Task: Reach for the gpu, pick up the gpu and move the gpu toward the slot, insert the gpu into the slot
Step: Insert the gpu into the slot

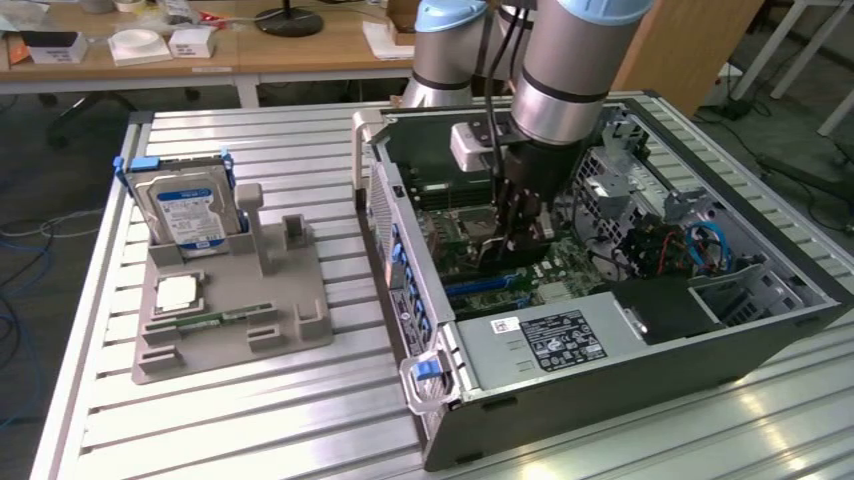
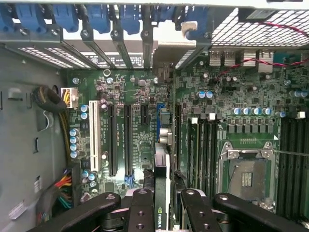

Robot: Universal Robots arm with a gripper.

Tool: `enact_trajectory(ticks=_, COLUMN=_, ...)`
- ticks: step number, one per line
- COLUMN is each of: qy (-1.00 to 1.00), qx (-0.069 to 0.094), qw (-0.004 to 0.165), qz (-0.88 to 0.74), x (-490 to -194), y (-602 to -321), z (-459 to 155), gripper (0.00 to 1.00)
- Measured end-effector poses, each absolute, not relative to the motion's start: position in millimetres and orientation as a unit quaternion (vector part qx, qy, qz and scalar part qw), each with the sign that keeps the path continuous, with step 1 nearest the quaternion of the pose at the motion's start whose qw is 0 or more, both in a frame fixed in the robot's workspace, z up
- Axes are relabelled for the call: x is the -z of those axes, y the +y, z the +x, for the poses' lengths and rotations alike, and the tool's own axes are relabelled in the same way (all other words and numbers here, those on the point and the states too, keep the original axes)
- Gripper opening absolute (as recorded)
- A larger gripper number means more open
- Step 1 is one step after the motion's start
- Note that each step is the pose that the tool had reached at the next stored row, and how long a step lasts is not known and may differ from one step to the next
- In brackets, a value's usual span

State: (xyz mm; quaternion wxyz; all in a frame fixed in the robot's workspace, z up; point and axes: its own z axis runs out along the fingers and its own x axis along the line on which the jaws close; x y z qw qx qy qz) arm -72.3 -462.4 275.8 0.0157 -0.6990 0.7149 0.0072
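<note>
Holding the gpu [image 2: 161, 193] edge-on, gripper [image 2: 161, 205] clenched on it above the motherboard [image 2: 135, 125] inside the open case [image 1: 561, 370]; slot [image 2: 161, 128] at 12 o'clock. Judgement: keep card vertical, align bracket first.

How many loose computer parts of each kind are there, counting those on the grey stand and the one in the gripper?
Silver hard drive with blue rails, upright on the grey plastic stand: 1
Small green memory stick, lying on the stand: 1
Square silver processor chip, lying on the stand: 1
Thin dark gpu card, held in the gripper: 1
Total: 4
</note>
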Motion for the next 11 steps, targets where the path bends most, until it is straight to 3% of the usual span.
enact_trajectory(ticks=11, qy=0.715, qx=-0.007, qw=0.016, qz=-0.699, x=-263.2, y=-462.9, z=-81.0, gripper=0.26)
